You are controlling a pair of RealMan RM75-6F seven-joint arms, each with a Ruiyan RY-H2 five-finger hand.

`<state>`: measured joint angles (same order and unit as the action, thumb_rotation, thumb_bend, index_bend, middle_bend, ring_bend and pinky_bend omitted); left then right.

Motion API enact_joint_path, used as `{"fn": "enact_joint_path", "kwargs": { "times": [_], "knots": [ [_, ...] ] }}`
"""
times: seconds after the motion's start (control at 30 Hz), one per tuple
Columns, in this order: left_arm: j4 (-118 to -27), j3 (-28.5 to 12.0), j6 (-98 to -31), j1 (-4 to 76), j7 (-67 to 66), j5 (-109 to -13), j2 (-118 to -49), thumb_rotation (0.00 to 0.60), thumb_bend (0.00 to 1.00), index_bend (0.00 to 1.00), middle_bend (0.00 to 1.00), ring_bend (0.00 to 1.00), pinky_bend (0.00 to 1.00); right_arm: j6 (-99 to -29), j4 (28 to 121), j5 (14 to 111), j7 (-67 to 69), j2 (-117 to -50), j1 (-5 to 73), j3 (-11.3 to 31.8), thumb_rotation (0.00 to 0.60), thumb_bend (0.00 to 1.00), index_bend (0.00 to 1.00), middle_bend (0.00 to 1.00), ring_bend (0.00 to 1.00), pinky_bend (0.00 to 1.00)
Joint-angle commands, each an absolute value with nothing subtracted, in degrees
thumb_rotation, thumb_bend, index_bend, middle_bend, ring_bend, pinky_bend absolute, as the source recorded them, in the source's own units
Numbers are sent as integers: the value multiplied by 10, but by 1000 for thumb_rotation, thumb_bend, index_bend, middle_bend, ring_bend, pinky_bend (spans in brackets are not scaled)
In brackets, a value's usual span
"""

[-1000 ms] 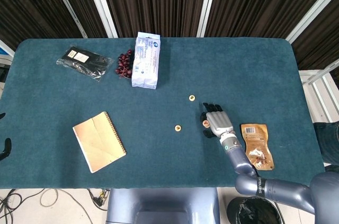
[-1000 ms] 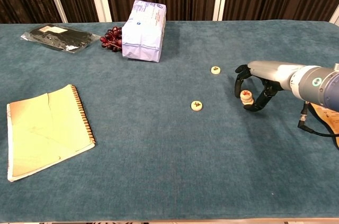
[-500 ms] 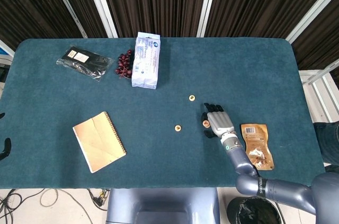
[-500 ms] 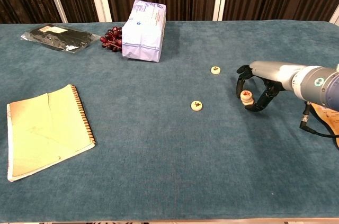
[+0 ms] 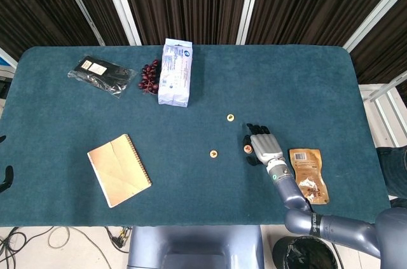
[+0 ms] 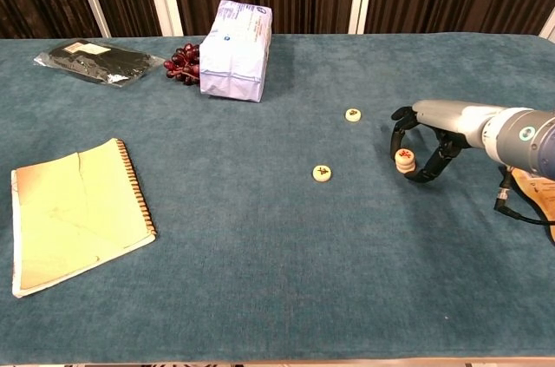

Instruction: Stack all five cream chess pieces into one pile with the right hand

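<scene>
A teal cloth table (image 6: 260, 280) stands before dark curtains. At the right of the chest view, the right hand (image 6: 425, 137) arches over a small stack of cream chess pieces (image 6: 404, 159), its fingers (image 6: 397, 128) apart around it; whether they touch it, I cannot tell. Two single cream pieces (image 6: 353, 114) (image 6: 323, 173) lie to its left, well apart.

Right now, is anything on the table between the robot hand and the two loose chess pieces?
Nothing visible: bare cloth lies between the right robot hand, arched over the stack, and both loose pieces.
</scene>
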<state>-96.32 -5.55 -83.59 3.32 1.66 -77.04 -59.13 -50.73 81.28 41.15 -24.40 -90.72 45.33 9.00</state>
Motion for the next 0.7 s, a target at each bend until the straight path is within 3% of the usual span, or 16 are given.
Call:
{"fn": "enact_joint_path", "kwargs": {
  "times": [0.03, 0.7],
  "knots": [
    [-963, -56, -836, 33, 17, -770, -591, 600, 485, 150, 0, 0, 0, -507, 813, 411, -244, -907, 453, 90, 600, 411, 431, 0, 0, 0],
    [-964, -55, -837, 33, 17, -771, -591, 600, 485, 151, 0, 0, 0, -507, 807, 409, -247, -916, 459, 96, 600, 411, 431, 0, 0, 0]
  ]
}}
